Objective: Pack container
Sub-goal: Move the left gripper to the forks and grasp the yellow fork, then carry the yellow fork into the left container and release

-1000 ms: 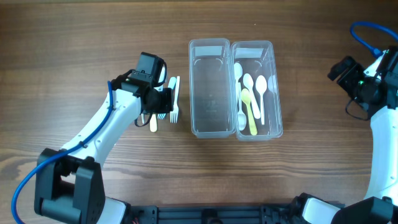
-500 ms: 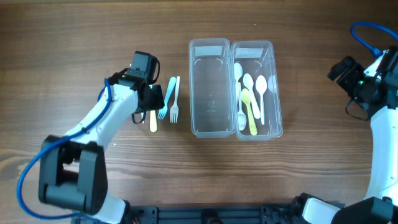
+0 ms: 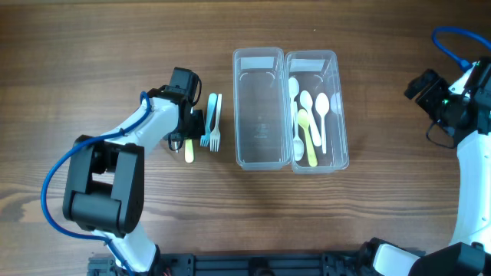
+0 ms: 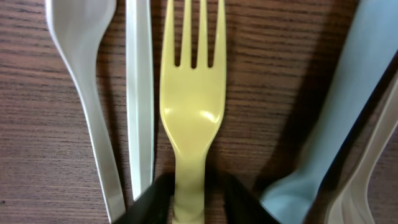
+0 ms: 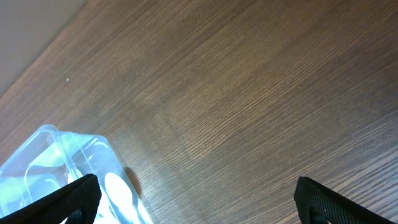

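A yellow fork (image 4: pixel 191 112) lies on the wood table, its handle end showing below my left gripper in the overhead view (image 3: pixel 189 152). My left gripper (image 4: pixel 198 202) is low over it, its jaws narrowly open and standing on either side of the handle. It also shows in the overhead view (image 3: pixel 188 126). A blue fork (image 3: pixel 205 123) and a white fork (image 3: pixel 217 123) lie just to its right. Two clear containers stand side by side: the left one (image 3: pixel 261 157) is empty, the right one (image 3: pixel 340 115) holds several spoons. My right gripper (image 5: pixel 199 205) is wide open and empty, off at the far right.
In the left wrist view, two white utensil handles (image 4: pixel 140 93) lie left of the yellow fork, and the blue fork (image 4: pixel 348 112) lies to its right. The right arm (image 3: pixel 460 100) stands at the table's right edge. Bare wood surrounds the containers.
My left gripper swung left off the forks, then came back right and down onto the yellow fork. The right arm, containers and spoons have not moved.
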`<state>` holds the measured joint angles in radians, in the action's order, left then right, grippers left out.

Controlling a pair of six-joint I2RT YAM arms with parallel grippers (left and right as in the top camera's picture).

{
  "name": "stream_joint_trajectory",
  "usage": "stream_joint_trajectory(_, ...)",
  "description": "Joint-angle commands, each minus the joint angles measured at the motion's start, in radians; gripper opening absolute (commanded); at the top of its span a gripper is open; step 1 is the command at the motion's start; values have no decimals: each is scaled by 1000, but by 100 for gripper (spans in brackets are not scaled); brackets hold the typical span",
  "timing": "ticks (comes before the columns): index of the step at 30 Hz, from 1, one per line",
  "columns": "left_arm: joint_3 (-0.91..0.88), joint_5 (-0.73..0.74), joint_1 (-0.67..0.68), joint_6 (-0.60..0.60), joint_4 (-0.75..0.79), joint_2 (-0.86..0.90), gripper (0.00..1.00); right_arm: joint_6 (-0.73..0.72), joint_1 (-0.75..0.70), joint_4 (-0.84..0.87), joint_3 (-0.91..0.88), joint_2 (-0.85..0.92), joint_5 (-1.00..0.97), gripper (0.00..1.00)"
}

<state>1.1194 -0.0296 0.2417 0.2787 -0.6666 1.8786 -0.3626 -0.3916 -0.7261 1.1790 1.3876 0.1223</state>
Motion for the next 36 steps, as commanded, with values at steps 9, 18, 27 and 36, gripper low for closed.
stream_joint_trajectory(9, 10, 2, -5, -33, -23, 19, 4, -7, -1, 0, 5, 8, -18, 100)
stream_joint_trajectory(18, 399, 42, 34, -40, -380, -38, 4, -7, -1, 0, 4, 8, -18, 100)
stream_joint_trajectory(27, 612, 108, 268, 165, -359, -34, 4, -7, 1, 0, 4, 10, -18, 100)
stream_joint_trajectory(36, 612, 105, 375, 202, -282, 151, 4, -7, 1, 1, 4, 10, -18, 100)
